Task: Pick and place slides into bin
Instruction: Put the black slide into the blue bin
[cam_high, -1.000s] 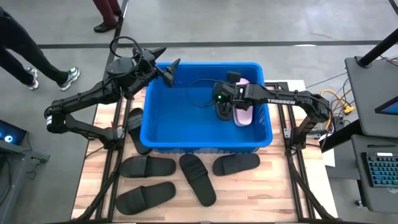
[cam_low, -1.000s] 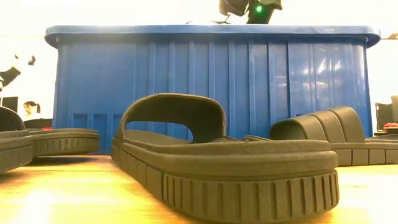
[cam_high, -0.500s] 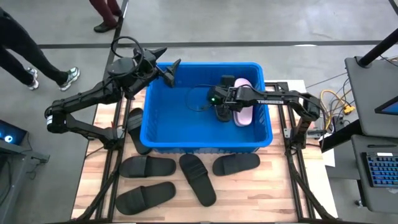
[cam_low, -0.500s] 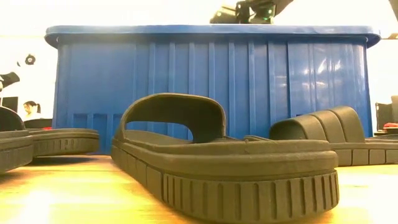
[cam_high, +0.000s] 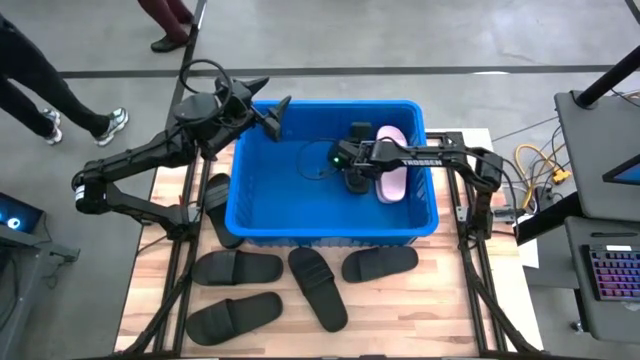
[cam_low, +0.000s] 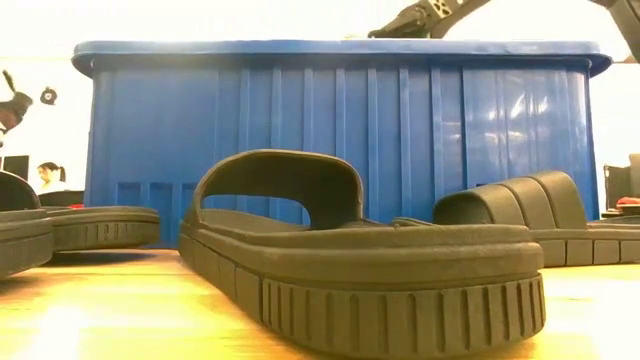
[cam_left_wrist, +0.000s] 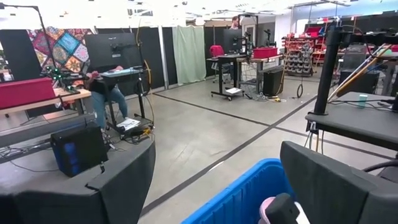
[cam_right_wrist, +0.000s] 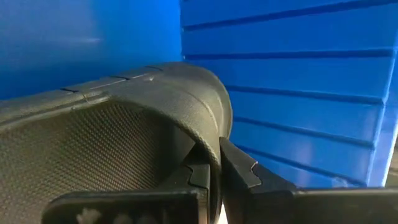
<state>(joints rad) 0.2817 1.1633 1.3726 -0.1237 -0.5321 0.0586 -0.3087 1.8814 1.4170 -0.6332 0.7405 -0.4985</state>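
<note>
Black slides (cam_high: 312, 287) are numbering five on the table; right gripper (cam_high: 357, 172) is clenching a sixth in the bin (cam_high: 255, 215) beside one half-hidden pink slide (cam_high: 392, 180); left gripper (cam_high: 272, 115) is gaping empty.

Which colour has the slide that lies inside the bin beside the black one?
Pale pink slide; the high view shows it best, in the blue bin.

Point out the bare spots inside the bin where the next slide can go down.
The bin's left half is bare floor, from its left wall to the right pincer. The right side is crowded: a pink slide lies there, beside the black slide the pincer grips.
</note>
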